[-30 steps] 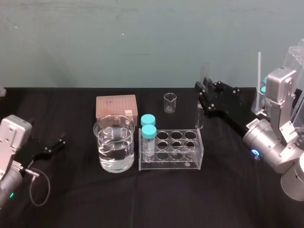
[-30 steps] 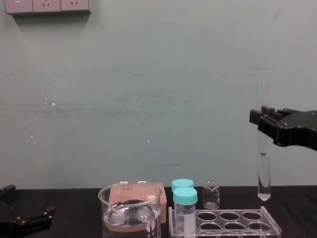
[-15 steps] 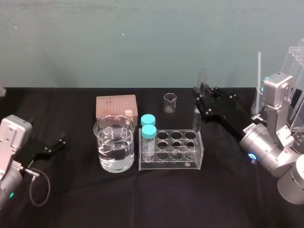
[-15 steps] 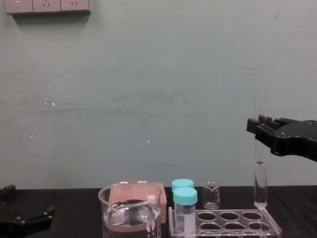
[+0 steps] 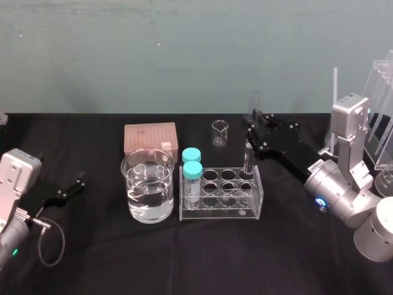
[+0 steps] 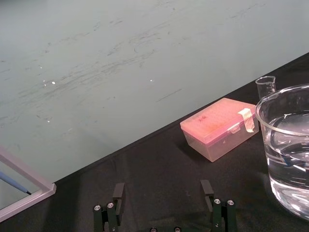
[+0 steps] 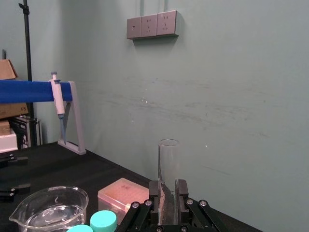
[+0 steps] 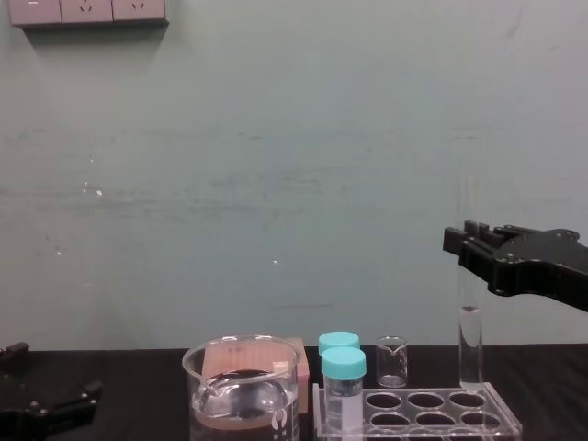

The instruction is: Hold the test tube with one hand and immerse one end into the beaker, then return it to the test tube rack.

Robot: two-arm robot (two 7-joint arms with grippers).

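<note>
The right end effector pinches the test tube; the left end effector sits spread apart. Go straight down slowly into the test tube rack.

The bench is covered in plain black cloth. The wall is painted dull blue-green and marked with faint pale scuffs. The test tube, the beaker and the rack are clear and colourless. The vials are capped in teal. The box is tinted translucent pink. The left pincer and the right pincer are finished in black. The right arm is silver, with a blue light ring.
</note>
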